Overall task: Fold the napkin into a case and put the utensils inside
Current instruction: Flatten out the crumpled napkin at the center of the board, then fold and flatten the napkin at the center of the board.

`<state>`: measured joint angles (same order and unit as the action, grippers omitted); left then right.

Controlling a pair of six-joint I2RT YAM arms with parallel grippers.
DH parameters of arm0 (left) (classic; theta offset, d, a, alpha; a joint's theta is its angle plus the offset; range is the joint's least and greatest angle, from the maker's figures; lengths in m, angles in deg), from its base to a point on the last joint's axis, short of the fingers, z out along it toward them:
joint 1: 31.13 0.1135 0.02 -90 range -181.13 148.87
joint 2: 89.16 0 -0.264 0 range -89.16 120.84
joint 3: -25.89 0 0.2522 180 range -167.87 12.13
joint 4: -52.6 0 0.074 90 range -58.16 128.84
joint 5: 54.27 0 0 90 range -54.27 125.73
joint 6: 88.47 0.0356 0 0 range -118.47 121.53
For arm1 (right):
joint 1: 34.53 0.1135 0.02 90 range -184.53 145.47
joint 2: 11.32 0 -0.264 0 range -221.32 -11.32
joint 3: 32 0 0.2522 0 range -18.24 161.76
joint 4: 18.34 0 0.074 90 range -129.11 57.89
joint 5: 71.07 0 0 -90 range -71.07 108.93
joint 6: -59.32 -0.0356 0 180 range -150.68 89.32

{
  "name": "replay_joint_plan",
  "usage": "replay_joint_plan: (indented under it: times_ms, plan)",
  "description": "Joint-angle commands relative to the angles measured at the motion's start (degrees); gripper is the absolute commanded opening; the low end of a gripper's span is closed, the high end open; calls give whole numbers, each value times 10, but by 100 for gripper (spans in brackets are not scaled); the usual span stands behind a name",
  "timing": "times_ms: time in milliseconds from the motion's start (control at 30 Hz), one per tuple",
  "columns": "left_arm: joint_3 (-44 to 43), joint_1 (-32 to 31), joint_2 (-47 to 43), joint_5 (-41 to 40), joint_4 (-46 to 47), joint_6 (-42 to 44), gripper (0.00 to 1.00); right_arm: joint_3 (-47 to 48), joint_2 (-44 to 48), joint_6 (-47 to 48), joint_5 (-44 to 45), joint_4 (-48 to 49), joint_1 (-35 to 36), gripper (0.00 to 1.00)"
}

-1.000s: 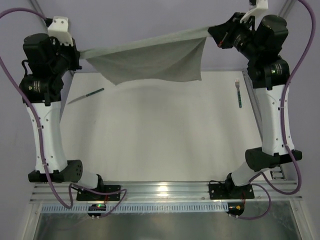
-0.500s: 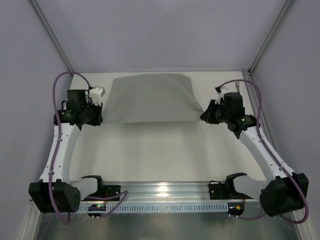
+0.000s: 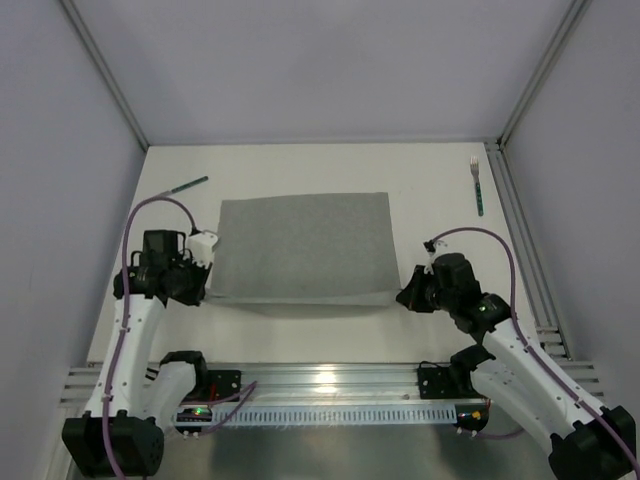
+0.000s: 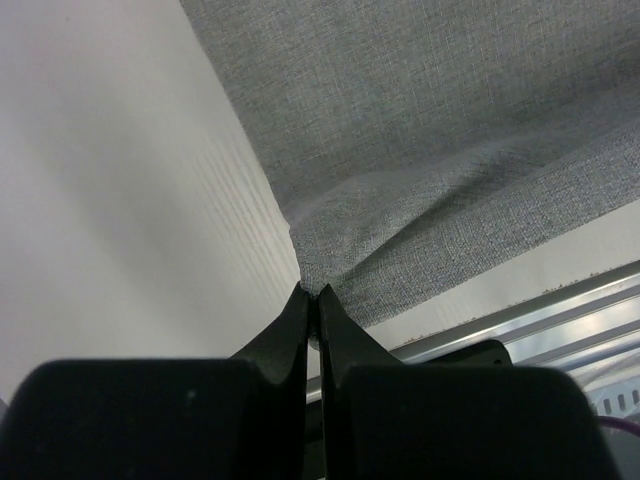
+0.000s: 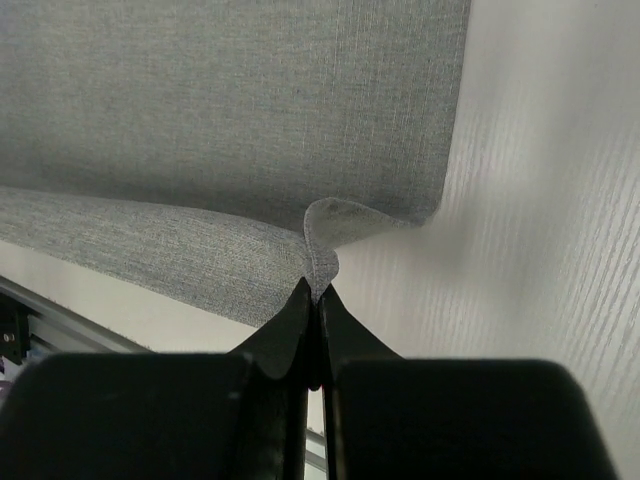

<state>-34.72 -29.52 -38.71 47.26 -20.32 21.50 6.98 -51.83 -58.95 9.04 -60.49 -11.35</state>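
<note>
- The left gripper (image 4: pixel 312 294) and right gripper (image 5: pixel 312 287) each pinch a near corner of the napkin (image 3: pixel 300 245), jaws closed.
- They should lower both corners evenly — edge taut — and release together.

Grey napkin (image 3: pixel 300 245) spread out, near edge raised
A teal-handled fork (image 3: pixel 477 186) lay far right, tines pointing away; what seemed the knife (image 3: pixel 185 185) lay far left.

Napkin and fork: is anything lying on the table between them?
No. In the top view the stretch of table between the napkin and the fork is bare; the knife lies off the napkin's far left corner.
</note>
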Motion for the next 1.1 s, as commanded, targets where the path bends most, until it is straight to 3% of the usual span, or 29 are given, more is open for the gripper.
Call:
replay_joint_plan:
  times_ms: [0, 100, 200, 233, 467, 700, 867, 1067]
  plan:
    - [-37, 9, 9, -28, -3, 25, 0, 22, -10, -18, 73, 19, -1, 3]
    - [-63, 9, 59, -29, 20, -1, 0, 69, -63, 2, 88, 52, -1, 3]
    - [-100, 9, 103, -27, 72, -36, 0, 131, -175, 15, 93, 107, -2, 3]
    - [-112, 9, 143, -31, 88, -45, 0, 155, -245, 24, 92, 116, -8, 3]
    - [-255, 9, 352, -42, 182, -92, 0, 338, -503, 51, 108, 131, -66, 3]
    - [-364, 9, 510, -54, 213, -106, 0, 454, -626, 45, 82, 119, -98, 3]
    - [-388, 9, 551, -48, 234, -112, 0, 508, -659, 38, 85, 102, -106, 3]
    - [-395, 9, 563, -36, 250, -122, 0, 500, -644, 29, 101, 92, -106, 3]
